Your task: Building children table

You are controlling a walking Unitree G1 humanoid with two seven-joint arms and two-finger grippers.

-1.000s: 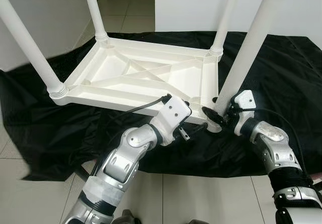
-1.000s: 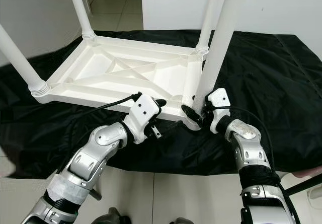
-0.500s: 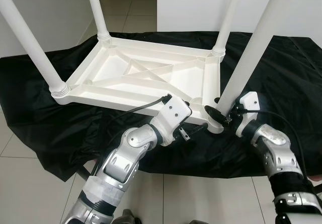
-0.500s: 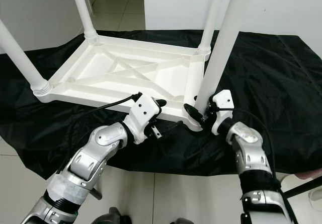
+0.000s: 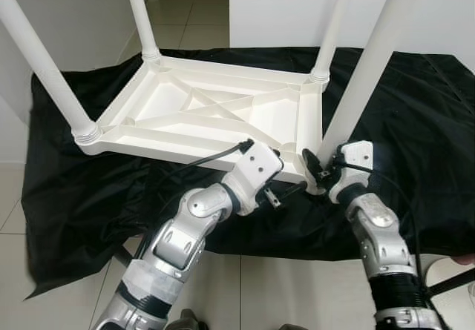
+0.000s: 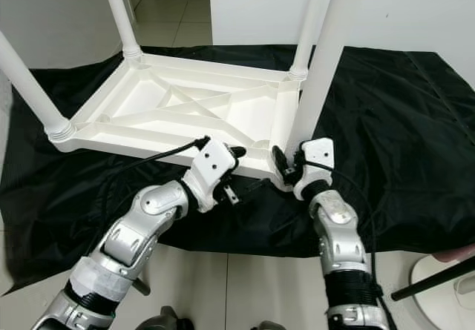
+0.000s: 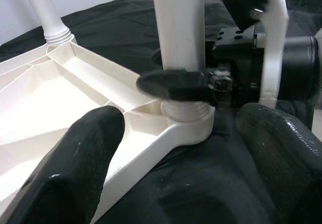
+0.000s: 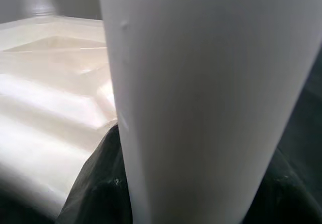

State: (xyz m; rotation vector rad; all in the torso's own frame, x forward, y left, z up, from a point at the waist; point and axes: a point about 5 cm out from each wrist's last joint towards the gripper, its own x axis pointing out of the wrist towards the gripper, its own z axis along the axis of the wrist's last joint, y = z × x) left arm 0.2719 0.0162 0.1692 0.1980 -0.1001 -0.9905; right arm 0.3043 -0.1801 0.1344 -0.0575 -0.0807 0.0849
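Observation:
The white plastic children's table (image 5: 171,146) lies upside down on a black cloth, its legs pointing up. My right gripper (image 5: 318,168) is shut on the base of the near right leg (image 5: 364,70), just above its corner socket. One black finger (image 7: 173,83) crosses in front of that leg (image 7: 178,27). In the right wrist view the leg (image 8: 201,83) sits very close between the fingers. My left gripper (image 7: 186,148) is open, low at the table's near edge and beside that corner, holding nothing.
The black cloth (image 5: 111,189) covers a raised work table under the children's table. A far right leg (image 5: 334,26) stands close behind the held one. A black rod (image 6: 434,279) and a white round object (image 6: 445,285) lie at the lower right. White walls stand behind.
My right forearm has swung left, closer under the leg, while its gripper stays at the leg's base. The cloth's left edge has drawn in toward the table. The left gripper has held still.

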